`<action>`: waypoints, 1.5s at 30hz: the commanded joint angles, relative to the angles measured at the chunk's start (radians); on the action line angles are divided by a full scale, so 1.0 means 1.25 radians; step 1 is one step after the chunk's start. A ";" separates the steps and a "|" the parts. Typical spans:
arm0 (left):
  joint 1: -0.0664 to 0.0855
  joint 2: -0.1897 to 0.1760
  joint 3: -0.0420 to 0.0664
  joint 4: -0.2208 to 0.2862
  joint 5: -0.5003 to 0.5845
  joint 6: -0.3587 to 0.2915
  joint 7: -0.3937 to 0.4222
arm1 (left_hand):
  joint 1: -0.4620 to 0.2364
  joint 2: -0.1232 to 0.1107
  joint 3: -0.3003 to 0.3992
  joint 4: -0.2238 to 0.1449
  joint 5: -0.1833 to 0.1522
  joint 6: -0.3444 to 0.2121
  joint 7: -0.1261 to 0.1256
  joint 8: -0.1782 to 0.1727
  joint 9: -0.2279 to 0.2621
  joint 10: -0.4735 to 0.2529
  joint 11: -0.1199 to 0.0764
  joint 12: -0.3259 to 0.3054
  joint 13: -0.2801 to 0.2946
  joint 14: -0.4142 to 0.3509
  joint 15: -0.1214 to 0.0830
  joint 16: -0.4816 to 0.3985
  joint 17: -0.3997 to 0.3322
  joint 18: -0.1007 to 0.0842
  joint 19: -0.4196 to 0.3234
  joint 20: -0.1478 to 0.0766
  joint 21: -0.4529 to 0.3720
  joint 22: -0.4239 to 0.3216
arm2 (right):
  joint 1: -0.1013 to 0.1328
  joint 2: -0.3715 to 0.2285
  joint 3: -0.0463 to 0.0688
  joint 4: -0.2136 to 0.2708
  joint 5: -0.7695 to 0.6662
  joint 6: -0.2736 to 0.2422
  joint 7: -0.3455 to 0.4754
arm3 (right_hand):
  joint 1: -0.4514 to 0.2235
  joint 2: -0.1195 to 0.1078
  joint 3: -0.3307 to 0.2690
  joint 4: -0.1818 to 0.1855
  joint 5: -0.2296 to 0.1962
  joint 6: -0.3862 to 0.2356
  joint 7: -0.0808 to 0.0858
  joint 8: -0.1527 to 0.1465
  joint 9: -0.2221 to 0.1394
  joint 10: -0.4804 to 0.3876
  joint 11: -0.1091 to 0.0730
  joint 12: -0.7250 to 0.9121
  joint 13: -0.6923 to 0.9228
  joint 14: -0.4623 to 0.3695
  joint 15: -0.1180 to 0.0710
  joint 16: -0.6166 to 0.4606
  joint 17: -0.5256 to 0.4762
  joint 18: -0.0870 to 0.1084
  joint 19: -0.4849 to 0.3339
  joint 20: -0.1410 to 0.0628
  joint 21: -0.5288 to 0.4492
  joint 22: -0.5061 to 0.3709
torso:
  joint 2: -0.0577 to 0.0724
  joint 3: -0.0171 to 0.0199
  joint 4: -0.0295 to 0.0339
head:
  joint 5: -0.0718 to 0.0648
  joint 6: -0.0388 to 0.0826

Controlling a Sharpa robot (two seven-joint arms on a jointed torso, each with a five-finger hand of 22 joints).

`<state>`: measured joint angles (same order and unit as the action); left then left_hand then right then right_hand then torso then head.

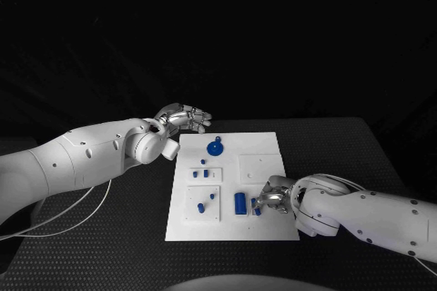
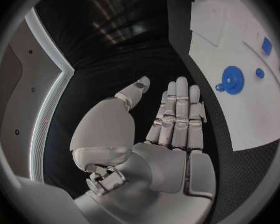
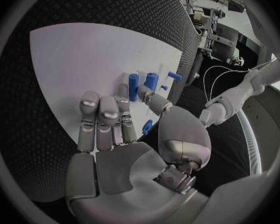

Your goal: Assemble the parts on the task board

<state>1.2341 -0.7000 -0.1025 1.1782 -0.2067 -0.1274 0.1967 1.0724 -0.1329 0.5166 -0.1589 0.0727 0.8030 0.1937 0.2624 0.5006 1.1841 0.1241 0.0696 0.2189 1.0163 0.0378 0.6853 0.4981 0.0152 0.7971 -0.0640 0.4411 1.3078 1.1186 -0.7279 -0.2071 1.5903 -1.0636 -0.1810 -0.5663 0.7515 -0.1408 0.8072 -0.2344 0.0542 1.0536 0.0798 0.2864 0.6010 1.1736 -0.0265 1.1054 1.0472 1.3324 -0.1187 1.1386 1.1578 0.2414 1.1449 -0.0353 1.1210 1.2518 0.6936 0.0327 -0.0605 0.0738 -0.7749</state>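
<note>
Probably light, stiff, slick plastic: blue cylinder [image 1: 240, 203] near task board [image 1: 273, 146] near edge; best pinched at mid-length. Right hand [image 1: 270, 198] hovering beside, fingers apart; left hand [image 1: 185, 118] spread, empty.

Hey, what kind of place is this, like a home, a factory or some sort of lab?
Probably a robotics lab or test bench: a black table carries only a white task board with small blue parts, and equipment stands with cables line the room.
</note>
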 commanded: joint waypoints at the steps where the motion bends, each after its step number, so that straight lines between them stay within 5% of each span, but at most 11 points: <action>1: 0.001 0.001 0.000 0.002 -0.003 0.011 0.005 | -0.010 -0.001 0.000 0.007 -0.003 -0.005 0.000 0.003 0.000 -0.006 0.000 0.002 0.000 -0.001 0.004 -0.003 0.001 0.001 0.000 0.006 -0.003 0.017 | -0.001 0.002 0.000 0.001 -0.006 0.014 0.003 | -0.002 -0.006 -0.007 0.001 -0.003 0.006 0.001 0.001 -0.001 -0.003 -0.002 0.001 0.001 -0.001 -0.008 0.003 -0.001 0.016 0.003 -0.004 0.003 -0.001 | 0.000 0.0003 0.0000 | 0.000 0.000; 12: 0.001 0.001 0.000 0.002 -0.003 0.011 0.005 | -0.010 -0.001 0.000 0.008 -0.003 -0.005 0.000 0.003 0.000 -0.006 0.000 0.002 0.000 -0.001 0.004 -0.003 0.001 0.001 0.000 0.006 -0.003 0.017 | -0.001 -0.001 0.000 0.004 -0.006 0.002 0.014 | -0.008 -0.025 -0.011 0.012 -0.004 0.005 0.002 -0.001 -0.001 -0.005 -0.002 0.000 0.003 -0.002 -0.008 0.003 -0.002 0.016 0.003 -0.006 0.002 -0.003 | 0.000 0.0006 -0.0003 | 0.000 0.000; 18: 0.001 0.003 0.000 0.000 -0.003 0.011 0.005 | -0.010 0.000 0.000 0.008 -0.003 -0.005 0.000 0.003 0.000 -0.006 0.000 0.002 0.000 -0.001 0.004 -0.003 0.002 0.001 0.000 0.006 -0.003 0.017 | -0.001 -0.010 0.000 0.009 -0.006 0.023 0.041 | -0.022 -0.074 -0.020 0.034 -0.005 0.003 0.002 -0.002 0.001 -0.006 -0.002 0.000 0.004 -0.003 -0.009 0.003 -0.002 0.016 0.004 -0.008 0.001 -0.005 | 0.001 0.0006 -0.0002 | -0.001 0.000; 23: 0.001 0.003 0.000 0.000 -0.003 0.012 0.005 | -0.011 0.000 0.000 0.008 -0.003 -0.005 0.000 0.003 0.000 -0.006 0.000 0.002 0.000 -0.001 0.004 -0.003 0.002 0.001 0.000 0.006 -0.003 0.017 | -0.001 -0.024 0.000 0.012 -0.019 0.049 0.051 | -0.011 -0.093 -0.029 0.034 -0.004 0.000 0.002 -0.003 0.003 -0.008 -0.002 0.000 0.005 -0.004 -0.009 0.004 -0.002 0.016 0.003 -0.010 0.001 -0.006 | 0.001 0.0005 0.0001 | -0.001 0.000; 33: 0.001 0.002 0.000 0.000 -0.003 0.012 0.005 | -0.010 0.000 0.000 0.009 -0.003 -0.005 0.000 0.003 0.000 -0.006 0.000 0.002 0.000 -0.001 0.004 -0.004 0.002 0.001 0.000 0.006 -0.003 0.017 | -0.004 -0.033 -0.001 0.016 -0.086 0.096 0.050 | 0.073 -0.078 -0.108 -0.037 -0.004 -0.006 0.003 -0.001 0.013 -0.013 -0.001 0.001 0.010 -0.010 -0.008 0.005 -0.001 0.016 -0.006 -0.013 0.003 -0.005 | 0.000 0.0010 -0.0009 | -0.001 0.000; 45: 0.001 0.003 0.000 0.000 -0.003 0.013 0.005 | -0.010 0.000 0.000 0.009 -0.003 -0.006 0.000 0.003 0.000 -0.006 0.000 0.002 0.000 -0.001 0.004 -0.004 0.003 0.001 0.000 0.006 -0.004 0.017 | -0.008 -0.024 -0.002 0.011 -0.095 0.073 0.043 | 0.092 -0.053 -0.134 -0.034 -0.004 -0.001 0.002 0.000 0.015 -0.012 -0.001 0.000 0.010 -0.011 -0.008 0.006 -0.002 0.016 -0.009 -0.010 0.002 -0.007 | 0.000 0.0010 0.0002 | -0.002 -0.001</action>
<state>1.2341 -0.6981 -0.1025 1.1769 -0.2069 -0.1259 0.1964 1.0724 -0.1330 0.5162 -0.1540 0.0727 0.8031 0.1939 0.2624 0.5006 1.1841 0.1241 0.0696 0.2189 1.0163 0.0379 0.6853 0.5004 0.0152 0.7971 -0.0641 0.4411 1.3079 1.1114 -0.7600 -0.2080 1.6056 -1.1583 -0.0922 -0.5155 0.8655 -0.2174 0.6442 -0.2757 0.0543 1.0491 0.0807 0.2901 0.6225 1.1612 -0.0285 1.1054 1.0593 1.3246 -0.1263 1.1424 1.1559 0.2406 1.1374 -0.0502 1.1200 1.2438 0.6935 0.0338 -0.0611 0.0716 -0.7754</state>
